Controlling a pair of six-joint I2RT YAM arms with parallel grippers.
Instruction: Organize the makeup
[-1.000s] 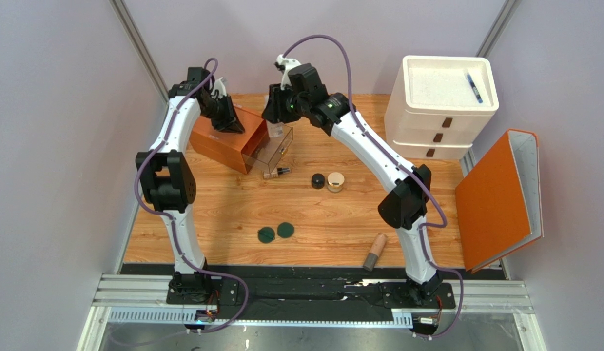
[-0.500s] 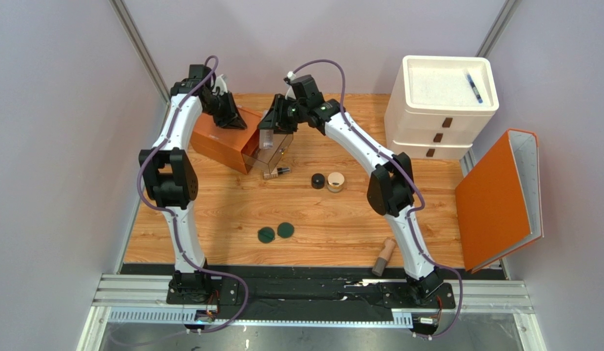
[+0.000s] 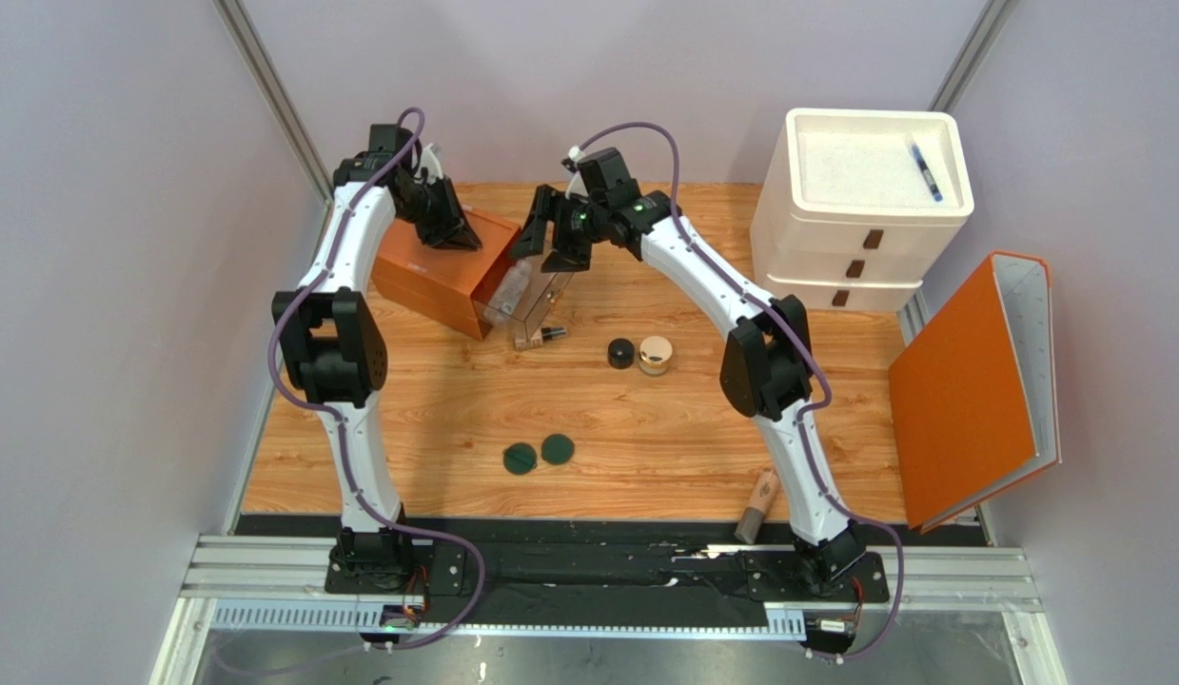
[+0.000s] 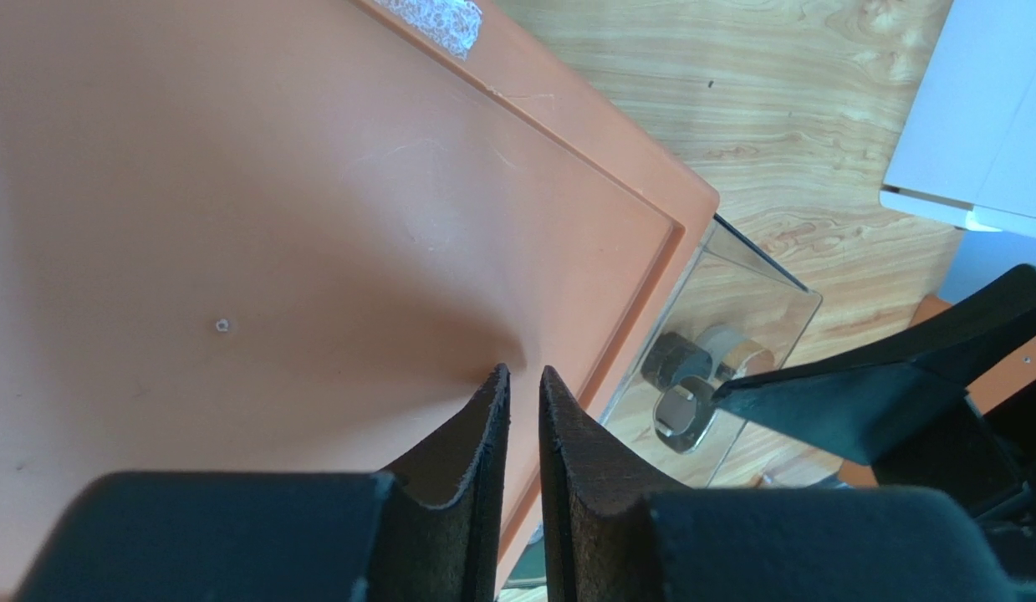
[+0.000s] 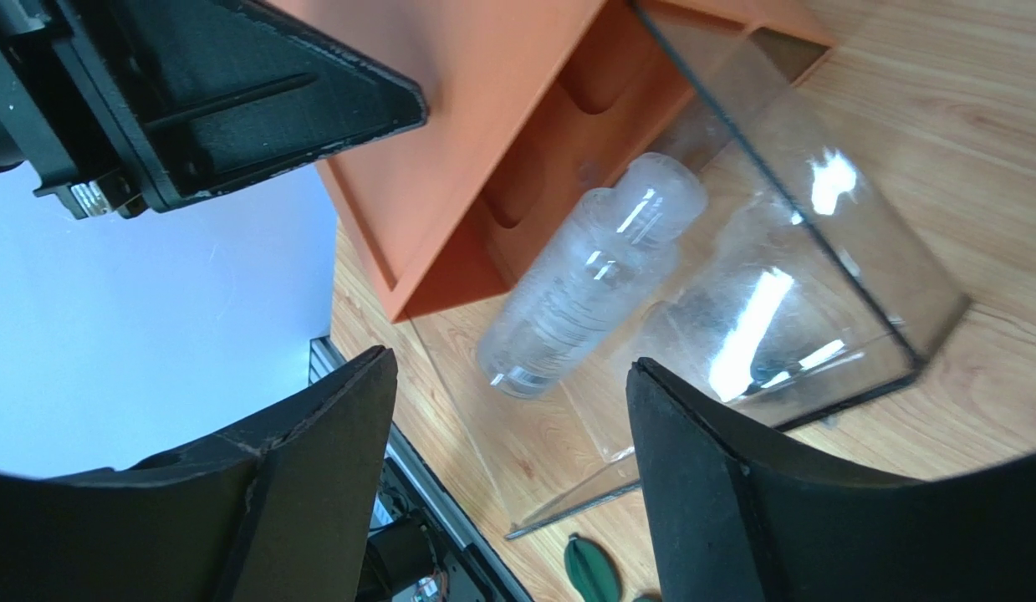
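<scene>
The right gripper [image 5: 510,376] is spread wide just above the clear drawer [image 5: 849,270]. In the drawer a clear bottle [image 5: 598,270] lies slantwise, one end against the orange box [image 5: 510,100]. The left gripper [image 4: 523,389] is all but closed on nothing, set against the box top. The drawer wall could be clipped as the arm is lifted, or the drawer jammed by the tilted bottle. Half a second earlier the bottle was held between those fingers.
</scene>
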